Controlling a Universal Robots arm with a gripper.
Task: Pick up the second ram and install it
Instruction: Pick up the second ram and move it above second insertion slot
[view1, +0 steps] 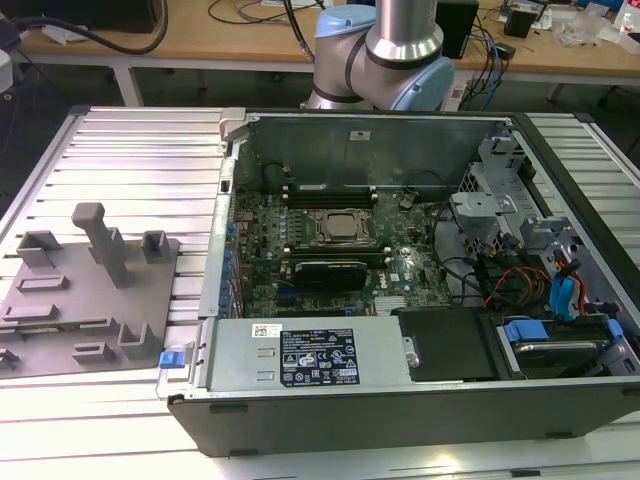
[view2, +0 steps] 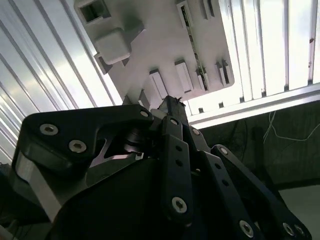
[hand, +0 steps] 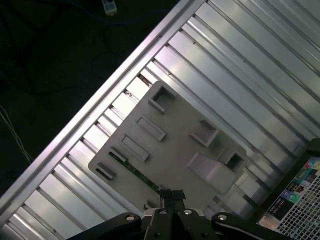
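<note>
The second ram (hand: 134, 171) lay in the grey tray (hand: 175, 145), seated in a narrow slot near one side, so you saw it edge-on as a slim dark strip. Standing it that way probably left its upper edge free for fingers to close on its flat faces. The moulded blocks around it looked meant to keep each part at a known place. Your gripper (hand: 172, 194) hung well above the tray and apart from the stick. Its fingers were pressed together with nothing that I could see between them, so I judged the pick not yet made. In the exterior view the tray sat on the slotted table (view1: 140, 160) just beside the open computer case (view1: 400, 420), on the exterior view's left, likely to keep the carry short. Inside the case, the long black sockets (view1: 330, 187) lay flat on the board, open to approach from above
</note>
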